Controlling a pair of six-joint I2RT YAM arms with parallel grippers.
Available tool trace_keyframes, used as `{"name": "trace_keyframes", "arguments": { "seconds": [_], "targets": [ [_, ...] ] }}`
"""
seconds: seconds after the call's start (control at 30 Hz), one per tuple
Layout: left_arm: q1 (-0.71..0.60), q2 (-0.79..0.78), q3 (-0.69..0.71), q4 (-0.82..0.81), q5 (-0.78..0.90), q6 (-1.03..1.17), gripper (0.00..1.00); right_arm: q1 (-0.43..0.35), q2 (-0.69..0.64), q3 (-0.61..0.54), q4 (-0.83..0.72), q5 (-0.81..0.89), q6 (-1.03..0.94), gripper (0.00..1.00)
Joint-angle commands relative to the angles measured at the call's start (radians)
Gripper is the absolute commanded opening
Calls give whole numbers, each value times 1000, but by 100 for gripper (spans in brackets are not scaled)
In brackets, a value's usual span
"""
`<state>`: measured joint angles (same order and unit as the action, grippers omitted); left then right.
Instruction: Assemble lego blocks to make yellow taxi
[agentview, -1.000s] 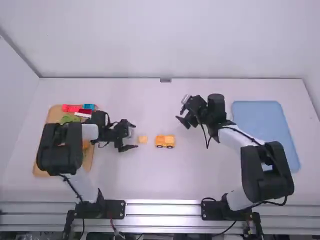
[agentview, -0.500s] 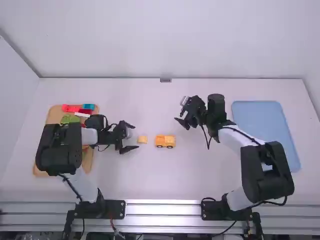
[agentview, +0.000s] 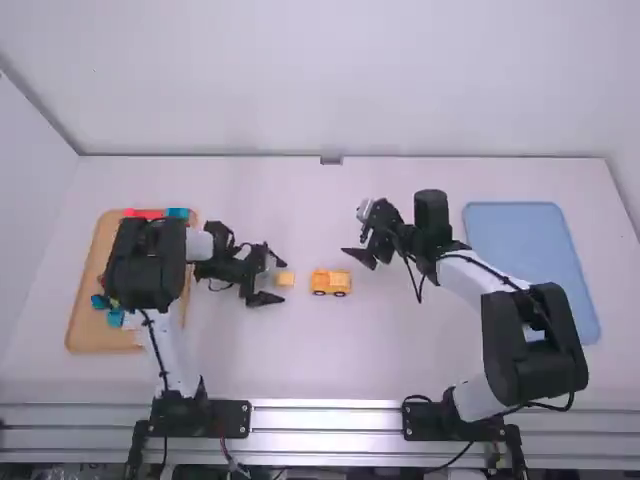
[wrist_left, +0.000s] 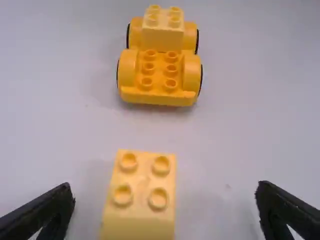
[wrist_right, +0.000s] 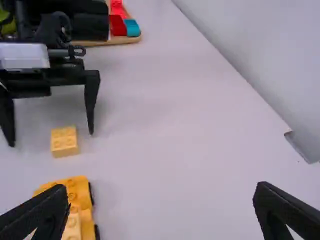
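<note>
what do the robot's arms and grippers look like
Both arms have white links and bulky black joints, with thin black cables running along them. The left gripper and right gripper are black, each with two slim fingers that taper toward the tips.

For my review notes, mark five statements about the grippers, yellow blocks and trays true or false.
1. The left gripper is open. True.
2. The wheeled base carries a pale yellow block. True.
3. The loose four-stud block is stacked on the wheeled base. False: it rests on the table, apart from the base.
4. The right gripper grips a red block. False: it is open and holds nothing.
5. The blue tray lies on the right arm's side. True.
</note>
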<state>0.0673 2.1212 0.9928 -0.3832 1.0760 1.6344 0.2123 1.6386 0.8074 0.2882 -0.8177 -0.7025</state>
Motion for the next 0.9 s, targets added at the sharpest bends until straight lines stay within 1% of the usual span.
{"name": "trace_keyframes", "arguments": {
  "seconds": [0.0, 0.13, 0.2, 0.3, 0.43, 0.5, 0.57, 0.63, 0.73, 0.8, 0.87],
  "targets": [
    [-24, 23, 17, 24, -21, 49, 88, 4, -25, -2, -8, -23, -14, 98],
    [-33, 27, -10, 135, -57, -73, 75, 3, -25, -2, -16, -23, -13, 98],
    [-21, 26, -23, 162, -66, -92, 69, 4, -25, -2, -16, -23, -13, 98],
    [1, 24, -33, 161, -52, -97, 65, 4, -25, -2, -16, -16, -13, 98],
    [11, 24, -33, 149, -27, -93, 53, 3, -25, -2, -15, -13, -13, 98],
    [10, 24, -33, 159, -18, -92, 43, -3, -25, -2, -16, -13, -13, 98],
    [6, 24, -33, 160, -10, -78, 37, -3, -25, -2, -16, -13, -13, 98],
    [-9, 24, -33, 156, -18, -45, 26, -3, -25, -2, -16, -16, -13, 98],
    [-16, 16, -33, 153, 6, -50, 24, -1, -25, -2, -16, -19, 14, 98],
    [-14, -5, -33, 127, 35, -47, 20, 7, -25, -2, -31, -12, 36, 98],
    [-15, -40, -33, 83, 63, -28, 18, 12, -25, -2, -81, -16, -21, 98]
  ]
}}
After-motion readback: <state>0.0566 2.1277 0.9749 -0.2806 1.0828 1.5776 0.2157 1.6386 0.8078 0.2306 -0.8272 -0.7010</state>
